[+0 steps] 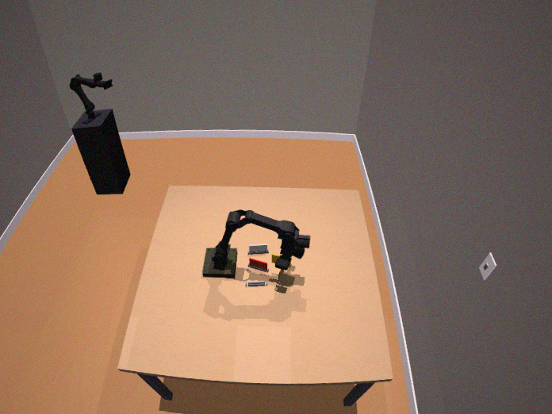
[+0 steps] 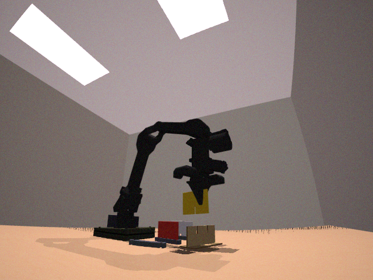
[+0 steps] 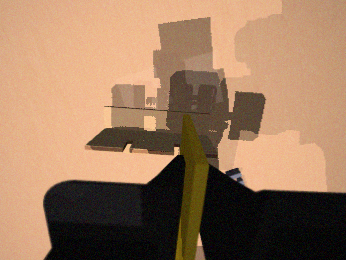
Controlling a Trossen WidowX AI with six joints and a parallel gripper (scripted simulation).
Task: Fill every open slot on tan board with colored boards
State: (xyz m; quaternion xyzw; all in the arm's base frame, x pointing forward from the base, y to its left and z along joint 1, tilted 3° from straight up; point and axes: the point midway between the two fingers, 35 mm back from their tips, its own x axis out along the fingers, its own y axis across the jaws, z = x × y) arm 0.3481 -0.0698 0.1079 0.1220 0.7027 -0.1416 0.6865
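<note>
Holding state: black parallel-jaw claw (image 1: 282, 263) (image 2: 200, 202) (image 3: 186, 162), pointing down, clamped on the yellow board.
Gripped part: flat yellow rectangular board (image 1: 274, 258) (image 2: 188, 203) (image 3: 195, 195), upright, notch facing down, raised above the tan board and apart from it.
Receiving part: standing tan board (image 2: 207, 236) (image 3: 150, 139), upright on a thin base; two slots visible in its top edge, both unfilled.
Yellow board orientation: crosswise to the tan board in the wrist view; exact alignment with a slot cannot be told.
Red part: flat red rectangular board (image 1: 258, 264) (image 2: 168, 230), upright in a dark blue-grey holder.
Pale part: light grey rectangular board (image 1: 258, 249) (image 2: 185, 228), upright in its own holder, behind the red board in the exterior view.
Vacant holder: low blue-grey bar-shaped holder (image 1: 256, 283) (image 2: 147, 243), on the bench near the red board, carrying no board.
Support: light wood-coloured bench (image 1: 262, 347) (image 2: 270, 256).
Markings: no readable brand, label or writing.
</note>
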